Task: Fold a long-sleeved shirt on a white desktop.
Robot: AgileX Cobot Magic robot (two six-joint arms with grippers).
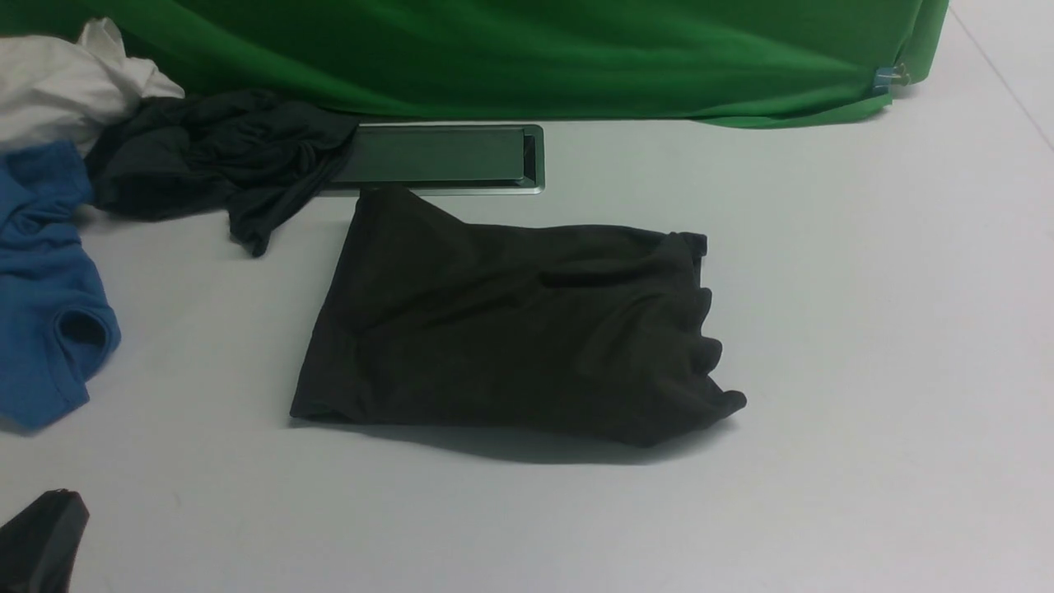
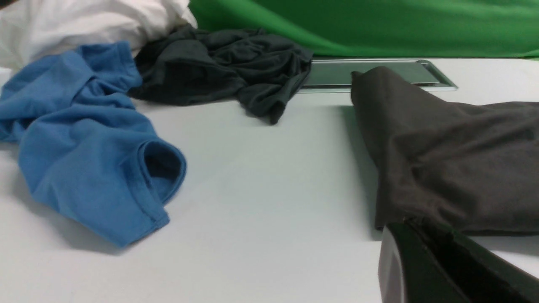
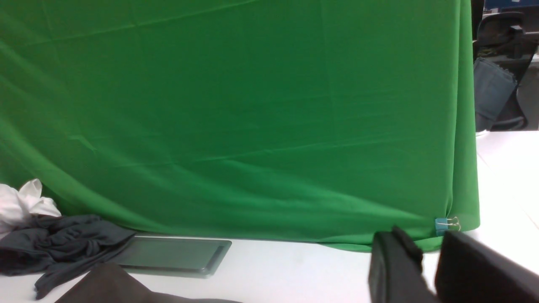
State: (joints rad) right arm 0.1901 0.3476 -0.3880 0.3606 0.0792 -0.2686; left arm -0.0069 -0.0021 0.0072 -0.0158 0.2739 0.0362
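The long-sleeved shirt (image 1: 510, 321) lies folded into a rough dark brownish-black rectangle in the middle of the white desktop (image 1: 865, 329). Its right edge is bunched and wavy, and its far left corner reaches the hatch. My left gripper (image 1: 41, 535) sits low at the near left corner, well clear of the shirt. In the left wrist view its jaws (image 2: 406, 223) are shut with nothing between them, and the shirt (image 2: 454, 155) lies beyond. My right gripper (image 3: 425, 244) does not show in the front view. In its wrist view the two black fingers stand slightly apart, holding nothing.
A silver-framed hatch (image 1: 436, 156) lies behind the shirt. At the far left lie a bright blue shirt (image 1: 41, 288), a dark bluish-grey garment (image 1: 214, 156) and a white garment (image 1: 58, 82). A green cloth backdrop (image 1: 535, 49), held with a blue clip (image 1: 885, 78), closes the back.
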